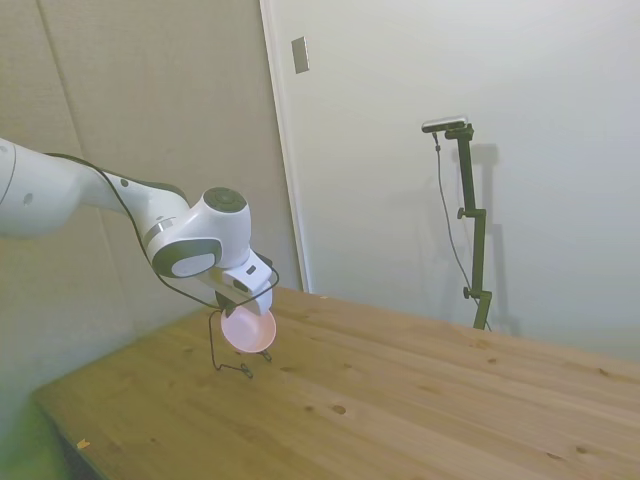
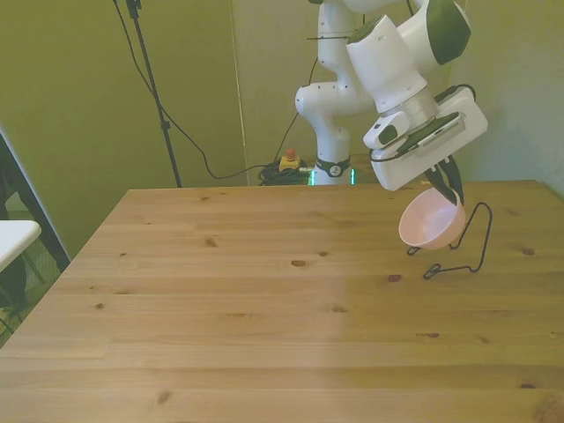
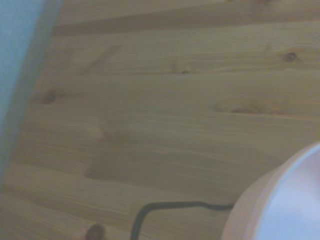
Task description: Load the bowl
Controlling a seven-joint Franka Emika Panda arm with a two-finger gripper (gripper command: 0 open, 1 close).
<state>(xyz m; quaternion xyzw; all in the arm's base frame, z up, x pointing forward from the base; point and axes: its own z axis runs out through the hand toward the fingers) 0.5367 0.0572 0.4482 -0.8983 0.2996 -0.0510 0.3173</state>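
worktop: bare wood nearest the camera, knots visible
bowl: pink, held tilted in the air above the worktop, at the rack, toward the front view's right; wrist view shows only a blurred edge
pincer: clamped on the bowl rim; fingers plainly seen in the front view, only a tip hidden by the bowl
rack: thin black wire, standing on the worktop just behind the bowl, partly hidden by it; contact with the bowl unclear
side view: bowl covers part of the rack
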